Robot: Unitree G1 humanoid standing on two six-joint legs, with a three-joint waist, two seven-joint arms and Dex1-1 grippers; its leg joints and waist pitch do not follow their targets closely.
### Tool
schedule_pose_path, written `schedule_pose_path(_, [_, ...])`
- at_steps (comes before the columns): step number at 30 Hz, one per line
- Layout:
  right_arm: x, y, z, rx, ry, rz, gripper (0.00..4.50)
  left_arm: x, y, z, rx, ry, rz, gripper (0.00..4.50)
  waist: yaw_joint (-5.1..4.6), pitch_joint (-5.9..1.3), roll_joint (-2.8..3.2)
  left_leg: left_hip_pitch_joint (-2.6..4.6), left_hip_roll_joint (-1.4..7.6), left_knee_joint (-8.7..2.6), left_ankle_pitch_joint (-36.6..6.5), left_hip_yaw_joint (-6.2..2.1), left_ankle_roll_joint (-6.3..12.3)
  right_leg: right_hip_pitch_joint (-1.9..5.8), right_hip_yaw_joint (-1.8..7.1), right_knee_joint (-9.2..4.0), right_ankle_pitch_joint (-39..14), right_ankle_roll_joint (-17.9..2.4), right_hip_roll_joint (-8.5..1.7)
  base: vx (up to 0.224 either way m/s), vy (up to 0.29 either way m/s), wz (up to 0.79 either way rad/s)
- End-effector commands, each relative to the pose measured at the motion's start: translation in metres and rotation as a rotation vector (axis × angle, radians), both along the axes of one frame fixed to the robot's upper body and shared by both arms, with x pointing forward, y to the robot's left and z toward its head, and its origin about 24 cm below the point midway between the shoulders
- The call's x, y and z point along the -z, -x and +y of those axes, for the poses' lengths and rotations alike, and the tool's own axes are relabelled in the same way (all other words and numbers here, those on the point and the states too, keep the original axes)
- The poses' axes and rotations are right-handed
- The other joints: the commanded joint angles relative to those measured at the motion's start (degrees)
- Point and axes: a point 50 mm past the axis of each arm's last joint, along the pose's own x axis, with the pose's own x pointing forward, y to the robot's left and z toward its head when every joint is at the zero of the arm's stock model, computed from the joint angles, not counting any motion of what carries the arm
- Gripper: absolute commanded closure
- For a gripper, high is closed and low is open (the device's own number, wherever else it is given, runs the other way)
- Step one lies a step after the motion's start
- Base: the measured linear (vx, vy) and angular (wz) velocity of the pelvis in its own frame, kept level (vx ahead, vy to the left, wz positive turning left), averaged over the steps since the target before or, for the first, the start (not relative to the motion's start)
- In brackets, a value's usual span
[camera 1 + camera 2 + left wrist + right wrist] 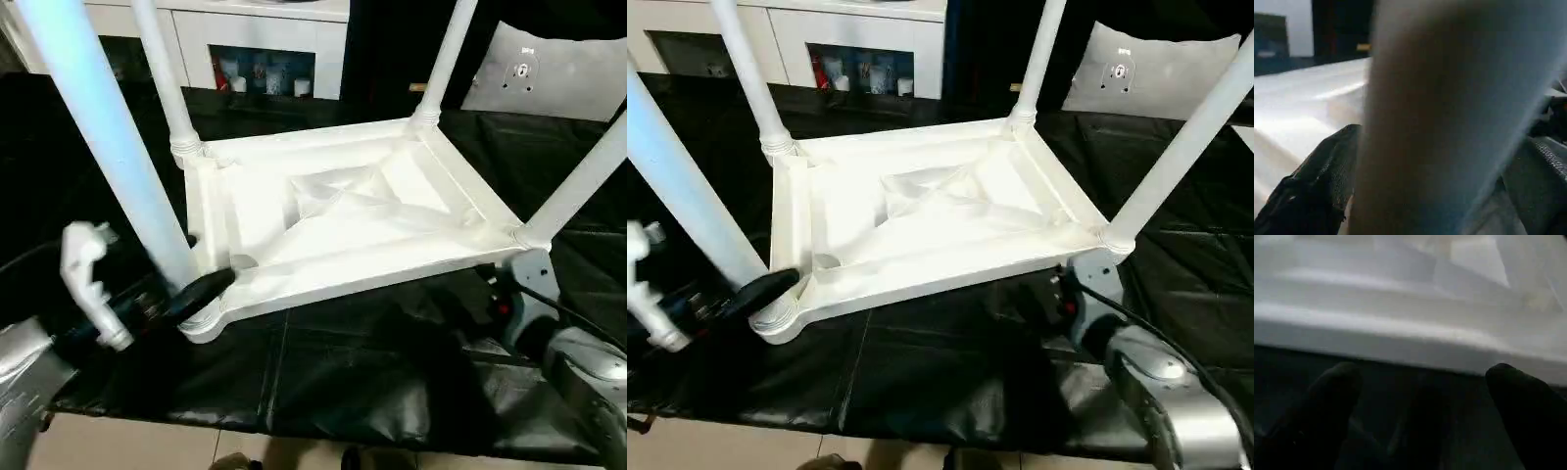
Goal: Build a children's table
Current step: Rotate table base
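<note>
On black-draped counter point(392, 392): white table point(343, 211), upturned, four legs fitted; left pincer point(201, 289) spread around near leg point(108, 137); right pincer point(1420, 416) released.

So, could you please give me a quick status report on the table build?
Left gripper open around near-left leg. Right gripper open, facing tabletop edge. Table upside down, four legs up. Nothing in the way.

You see the children's table point(333, 211) in white plastic, smooth, with a soft shine on its ribs and on the round legs point(98, 127). The bench point(950, 377) wears a black sheet, glossy and wrinkled like thin plastic film. Your forearms point(1176, 406) look like brushed silver metal. The fingers point(1327, 401) are matt black.
</note>
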Motion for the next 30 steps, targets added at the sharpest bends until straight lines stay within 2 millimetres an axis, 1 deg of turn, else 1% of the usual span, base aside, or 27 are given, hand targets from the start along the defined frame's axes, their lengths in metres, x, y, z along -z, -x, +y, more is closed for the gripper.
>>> schedule_pose_path(1, [0.001, 0.003, -0.002, 0.019, 0.036, 0.025, 0.00, 0.002, -0.002, -0.002, 0.004, -0.012, 0.006, 0.03, 0.19, -2.44, 0.28, -0.06, 4.82, -5.55, -8.73, -2.04, 1.27, 2.31, 3.06, -4.70, -17.82, -10.53, -4.59, 0.000, 0.000, 0.00])
schedule_pose_path(2, [0.004, 0.002, -0.004, 0.042, 0.059, 0.042, 0.00, 0.000, -0.004, -0.007, 0.030, 0.005, 0.003, 0.03, 0.13, -2.44, 0.17, -0.09, 4.79, -5.56, -8.21, -2.02, 1.24, 2.31, 3.06, -4.75, -17.53, -10.52, -4.49, 0.000, 0.000, 0.00])
schedule_pose_path(3, [0.007, 0.001, -0.004, 0.060, 0.081, 0.054, 0.00, -0.002, -0.006, -0.014, 0.062, 0.026, 0.000, 0.03, 0.26, -2.59, 0.09, -0.02, 4.69, -5.40, -6.69, -1.89, 1.43, 2.29, 3.03, -4.56, -15.86, -11.05, -4.42, 0.000, 0.000, 0.00])
schedule_pose_path(5, [0.012, -0.001, -0.005, 0.087, 0.113, 0.076, 0.00, -0.006, -0.007, -0.025, 0.119, 0.065, 0.000, 0.03, 0.43, -2.63, 0.27, 0.26, 4.80, -5.33, -5.91, -1.82, 1.30, 2.10, 2.92, -4.41, -14.31, -11.87, -4.32, 0.000, 0.000, 0.00])
schedule_pose_path(6, [0.013, -0.002, -0.005, 0.097, 0.124, 0.081, 0.00, -0.007, -0.007, -0.029, 0.144, 0.084, 0.005, 0.03, 0.43, -2.66, 0.00, 0.26, 4.78, -5.27, -5.67, -1.71, 1.32, 2.11, 2.93, -4.33, -13.64, -12.18, -4.32, 0.000, 0.000, 0.00])
schedule_pose_path(7, [0.015, -0.005, -0.004, 0.112, 0.124, 0.073, 0.00, -0.008, -0.005, -0.034, 0.184, 0.096, 0.016, 0.03, 0.66, -2.70, 0.22, 0.36, 4.75, -5.23, -5.10, -1.69, 1.25, 2.05, 2.92, -4.11, -12.39, -12.94, -4.34, 0.000, 0.000, 0.00])
schedule_pose_path(8, [0.018, -0.014, 0.000, 0.133, 0.107, 0.050, 0.00, -0.010, 0.001, -0.042, 0.270, 0.123, 0.048, 0.03, 0.69, -2.78, 0.31, 0.24, 4.80, -5.25, -4.84, -1.70, 1.15, 2.15, 2.86, -3.86, -11.14, -13.66, -4.40, 0.000, 0.000, 0.00])
schedule_pose_path(9, [0.018, -0.014, 0.000, 0.134, 0.106, 0.049, 0.00, -0.011, 0.001, -0.043, 0.274, 0.124, 0.049, 0.03, 0.69, -2.80, 0.27, 0.18, 4.80, -5.27, -4.49, -1.74, 1.07, 2.21, 2.80, -3.78, -10.69, -13.91, -4.46, 0.000, 0.000, 0.00])
schedule_pose_path(10, [0.019, -0.024, 0.004, 0.137, 0.101, 0.018, 0.00, -0.012, 0.007, -0.048, 0.346, 0.132, 0.078, 0.03, 0.68, -2.85, 0.26, 0.17, 4.76, -5.19, -4.15, -1.65, 0.97, 2.21, 2.76, -3.59, -9.72, -14.38, -4.45, 0.000, 0.000, 0.00])
schedule_pose_path(11, [0.019, -0.024, 0.004, 0.137, 0.101, 0.018, 0.00, -0.012, 0.007, -0.048, 0.346, 0.132, 0.078, 0.03, 0.62, -2.82, 0.29, 0.09, 4.72, -5.22, -3.92, -1.64, 1.03, 2.37, 2.73, -3.54, -9.14, -14.63, -4.41, 0.000, 0.000, 0.00])
schedule_pose_path(12, [0.020, -0.028, 0.005, 0.144, 0.093, 0.011, 0.00, -0.013, 0.012, -0.052, 0.390, 0.145, 0.100, 0.03, 0.65, -2.77, 0.27, 0.14, 4.79, -5.22, -3.64, -1.56, 1.18, 2.42, 2.79, -3.59, -8.58, -14.54, -4.37, 0.000, 0.000, 0.00])
schedule_pose_path(13, [0.021, -0.032, 0.005, 0.145, 0.092, 0.003, 0.00, -0.014, 0.018, -0.057, 0.449, 0.155, 0.128, 0.03, 0.46, -2.92, -0.59, -0.02, 4.68, -5.04, -2.63, -1.43, 1.63, 2.68, 2.81, -3.28, -7.07, -14.86, -4.30, 0.000, 0.000, 0.00])
schedule_pose_path(14, [0.022, -0.037, 0.006, 0.144, 0.096, -0.003, 0.00, -0.014, 0.025, -0.062, 0.515, 0.167, 0.163, 0.03, 0.53, -2.88, -0.25, -0.15, 4.55, -5.05, -2.73, -1.45, 1.58, 2.72, 2.75, -3.27, -8.10, -15.05, -4.49, 0.000, 0.000, 0.00])
schedule_pose_path(15, [0.021, -0.039, 0.006, 0.137, 0.099, -0.005, 0.00, -0.014, 0.028, -0.065, 0.543, 0.171, 0.180, 0.03, 0.45, -2.90, -0.16, -0.09, 4.62, -5.03, -2.89, -1.46, 1.50, 2.71, 2.75, -3.27, -8.62, -15.14, -4.57, 0.000, 0.000, 0.00])
schedule_pose_path(16, [0.020, -0.042, 0.009, 0.121, 0.098, -0.016, 0.00, -0.012, 0.033, -0.071, 0.585, 0.176, 0.204, 0.03, 0.04, -2.78, -0.52, -0.39, 4.72, -5.21, -3.17, -1.57, 1.28, 2.97, 2.67, -3.34, -9.77, -14.68, -4.43, 0.000, 0.000, 0.00])
schedule_pose_path(18, [0.019, -0.044, 0.010, 0.113, 0.096, -0.024, 0.00, -0.012, 0.036, -0.074, 0.604, 0.179, 0.216, 0.03, -0.18, -2.70, -0.40, -0.24, 4.78, -5.17, -3.57, -1.46, 1.17, 2.85, 2.79, -3.47, -10.50, -14.24, -4.45, 0.000, 0.000, 0.00])
schedule_pose_path(19, [0.017, -0.047, 0.015, 0.092, 0.090, -0.033, 0.00, -0.009, 0.037, -0.080, 0.610, 0.177, 0.218, 0.03, -0.45, -2.80, -0.51, -0.16, 4.76, -5.12, -3.85, -1.37, 1.28, 2.83, 2.78, -3.63, -10.85, -14.15, -4.35, 0.000, 0.000, 0.00])
schedule_pose_path(20, [0.014, -0.052, 0.026, 0.045, 0.078, -0.054, 0.00, -0.003, 0.037, -0.089, 0.622, 0.176, 0.224, 0.03, -0.64, -2.81, -0.62, -0.28, 4.66, -5.01, -3.67, -1.35, 1.41, 2.96, 2.84, -3.66, -11.07, -13.95, -4.34, 0.000, 0.000, 0.00])
schedule_pose_path(21, [0.014, -0.053, 0.031, 0.027, 0.071, -0.058, 0.00, -0.001, 0.037, -0.093, 0.628, 0.178, 0.228, 0.03, -0.84, -2.87, -0.53, -0.37, 4.73, -4.98, -3.71, -1.36, 1.53, 3.02, 2.89, -3.75, -11.68, -13.79, -4.40, 0.000, 0.000, 0.00])
schedule_pose_path(22, [0.014, -0.053, 0.031, 0.027, 0.071, -0.058, 0.00, -0.001, 0.037, -0.093, 0.628, 0.178, 0.228, 0.03, -0.84, -2.87, -0.53, -0.37, 4.73, -4.98, -3.71, -1.36, 1.53, 3.02, 2.89, -3.75, -11.68, -13.79, -4.40, 0.000, 0.000, 0.00])
schedule_pose_path(23, [0.013, -0.055, 0.041, -0.013, 0.059, -0.064, 0.00, 0.001, 0.038, -0.100, 0.643, 0.187, 0.236, 0.03, -1.00, -3.00, -0.55, -0.38, 4.78, -4.89, -3.49, -1.36, 1.52, 3.07, 2.90, -3.78, -12.13, -13.66, -4.47, 0.000, 0.000, 0.00])
schedule_pose_path(25, [0.014, -0.056, 0.046, -0.035, 0.051, -0.066, 0.00, 0.002, 0.039, -0.102, 0.651, 0.190, 0.243, 0.03, -1.05, -3.06, -0.64, -0.31, 4.77, -4.78, -3.55, -1.27, 1.48, 2.99, 2.94, -3.74, -12.36, -13.46, -4.34, 0.000, 0.000, 0.00])
schedule_pose_path(26, [0.015, -0.058, 0.055, -0.067, 0.050, -0.073, 0.00, 0.004, 0.037, -0.107, 0.648, 0.195, 0.244, 0.03, -1.07, -3.19, -0.75, -0.29, 4.82, -4.75, -3.30, -1.23, 1.39, 2.98, 2.91, -3.71, -12.21, -13.44, -4.29, 0.000, 0.000, 0.00])
schedule_pose_path(27, [0.015, -0.058, 0.056, -0.070, 0.050, -0.073, 0.00, 0.004, 0.037, -0.108, 0.648, 0.195, 0.245, 0.03, -1.07, -3.21, -0.69, -0.26, 4.86, -4.72, -3.20, -1.22, 1.36, 2.91, 2.91, -3.68, -12.09, -13.52, -4.31, 0.000, 0.000, 0.00])
schedule_pose_path(29, [0.016, -0.060, 0.069, -0.124, 0.028, -0.080, 0.00, 0.005, 0.033, -0.114, 0.647, 0.205, 0.242, 0.03, -1.17, -3.34, -0.63, -0.26, 4.78, -4.64, -2.96, -1.11, 1.44, 2.86, 2.88, -3.62, -11.51, -13.87, -4.17, 0.000, 0.000, 0.00])
schedule_pose_path(30, [0.016, -0.060, 0.069, -0.124, 0.028, -0.080, 0.00, 0.005, 0.033, -0.114, 0.647, 0.205, 0.242, 0.03, -1.05, -3.28, -0.64, -0.25, 4.79, -4.64, -2.89, -1.12, 1.32, 2.99, 2.90, -3.63, -11.35, -13.84, -4.17, 0.000, 0.000, 0.00])
